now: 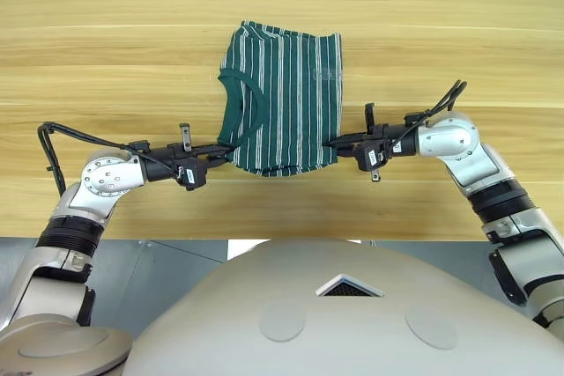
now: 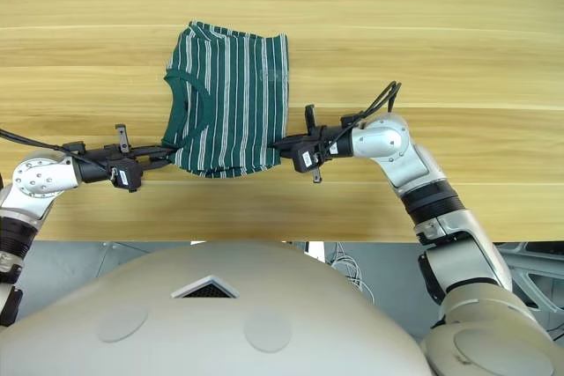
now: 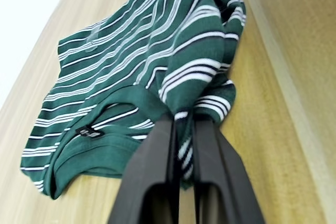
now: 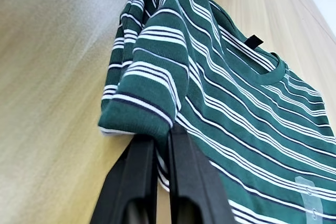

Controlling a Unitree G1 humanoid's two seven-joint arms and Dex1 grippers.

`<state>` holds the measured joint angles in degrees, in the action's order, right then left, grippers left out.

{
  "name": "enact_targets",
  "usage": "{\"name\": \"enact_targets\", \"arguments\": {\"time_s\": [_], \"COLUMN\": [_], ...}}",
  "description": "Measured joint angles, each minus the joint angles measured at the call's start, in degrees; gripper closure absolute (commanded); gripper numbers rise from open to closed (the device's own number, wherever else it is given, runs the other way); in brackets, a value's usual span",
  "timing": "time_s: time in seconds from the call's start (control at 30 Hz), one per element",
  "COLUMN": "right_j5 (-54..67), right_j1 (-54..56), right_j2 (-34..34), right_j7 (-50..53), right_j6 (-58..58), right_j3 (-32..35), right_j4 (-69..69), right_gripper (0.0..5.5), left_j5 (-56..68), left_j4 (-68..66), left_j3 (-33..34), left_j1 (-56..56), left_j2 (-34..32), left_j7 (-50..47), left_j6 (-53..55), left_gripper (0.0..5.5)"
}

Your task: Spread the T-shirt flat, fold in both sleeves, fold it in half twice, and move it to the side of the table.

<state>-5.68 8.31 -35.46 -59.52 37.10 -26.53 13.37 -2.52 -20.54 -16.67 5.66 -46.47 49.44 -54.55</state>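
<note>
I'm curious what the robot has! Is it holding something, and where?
Yes, the green white-striped T-shirt. The left pincer pinches its near left corner and the right pincer pinches its near right corner. Both are shut on the cloth.

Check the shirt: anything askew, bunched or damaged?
Mildly. The T-shirt lies skewed on the table: its far edge slants and the neckline curves along the robot's left side. The near corners are bunched where the left gripper and right gripper pinch them. No damage visible.
</note>
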Motion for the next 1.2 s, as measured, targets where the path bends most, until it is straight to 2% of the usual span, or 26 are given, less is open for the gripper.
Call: {"name": "enact_targets", "arguments": {"time_s": [0.23,0.47,0.6,0.7,0.8,0.9,1.07,1.2], "right_j5": [5.90,31.29,36.55,36.71,35.91,35.92,36.02,36.42], "right_j1": [-0.04,-7.21,-6.17,0.77,10.36,14.23,19.52,22.66], "right_j2": [-0.57,-14.36,-15.56,-13.58,-9.05,-7.02,-4.07,-1.72], "right_j7": [-3.64,-18.88,-23.67,-27.82,-32.06,-32.73,-32.86,-32.91], "right_j6": [-2.24,-15.67,-21.55,-26.84,-31.55,-32.78,-33.61,-34.76], "right_j3": [0.02,7.52,9.93,9.74,8.36,7.00,4.67,4.20], "right_j4": [-1.11,-17.69,-19.00,-12.36,-0.61,9.06,20.49,27.65], "right_gripper": [5.40,5.40,5.40,5.40,5.40,5.40,5.40,5.40], "left_j5": [5.76,15.02,16.68,18.93,20.06,20.83,19.12,17.52], "left_j4": [1.89,22.71,28.95,28.24,23.18,16.88,1.39,-9.48], "left_j3": [-1.18,2.93,4.00,1.48,-3.02,-3.89,-3.74,-2.66], "left_j1": [1.78,11.07,11.98,4.44,-8.70,-17.12,-29.00,-34.10], "left_j2": [1.06,-5.81,-9.77,-9.59,-2.92,1.33,7.62,11.84], "left_j7": [1.22,1.73,4.56,10.74,17.64,22.32,26.35,27.16], "left_j6": [1.51,8.14,16.38,25.68,36.29,42.69,45.48,45.37], "left_gripper": [5.50,5.50,5.50,5.50,5.50,5.50,5.50,5.50]}}
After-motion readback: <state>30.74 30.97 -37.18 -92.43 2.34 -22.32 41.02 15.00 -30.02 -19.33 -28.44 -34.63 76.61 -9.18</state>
